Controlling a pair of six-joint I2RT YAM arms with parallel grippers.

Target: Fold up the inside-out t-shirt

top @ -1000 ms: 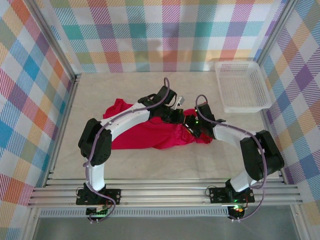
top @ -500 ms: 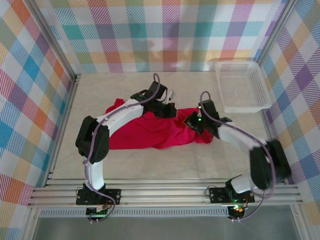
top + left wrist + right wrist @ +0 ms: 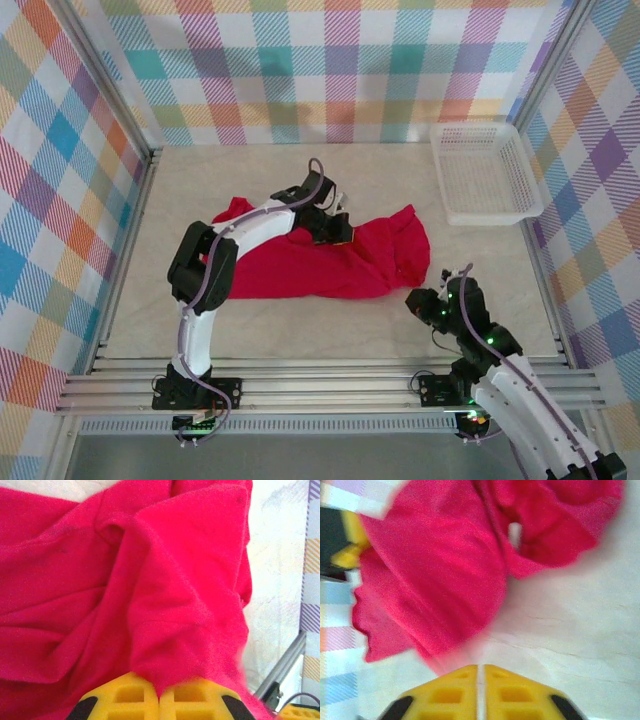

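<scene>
The inside-out t-shirt [image 3: 300,265] is a bright red, rumpled heap across the middle of the table. Its right end [image 3: 405,235] is fanned out towards the basket. My left gripper [image 3: 336,232] is raised above the table at the shirt's upper middle. In the left wrist view its yellow fingers [image 3: 125,697] are shut on a pinched fold of the red fabric [image 3: 175,605]. My right gripper [image 3: 414,299] hangs just off the shirt's near right edge. Its yellow fingers [image 3: 520,695] are pressed together with nothing between them, and the blurred hem of the shirt [image 3: 435,590] lies just ahead of them.
A white mesh basket [image 3: 485,172] stands at the back right corner. Checked walls close in the back and both sides. A metal rail [image 3: 330,385] runs along the near edge. Bare pale tabletop [image 3: 300,330] lies in front of the shirt.
My right arm has let go of the shirt and drawn back to the near right. The shirt's right end now lies spread out. My left gripper has kept its hold, moving lower and a little sideways.
</scene>
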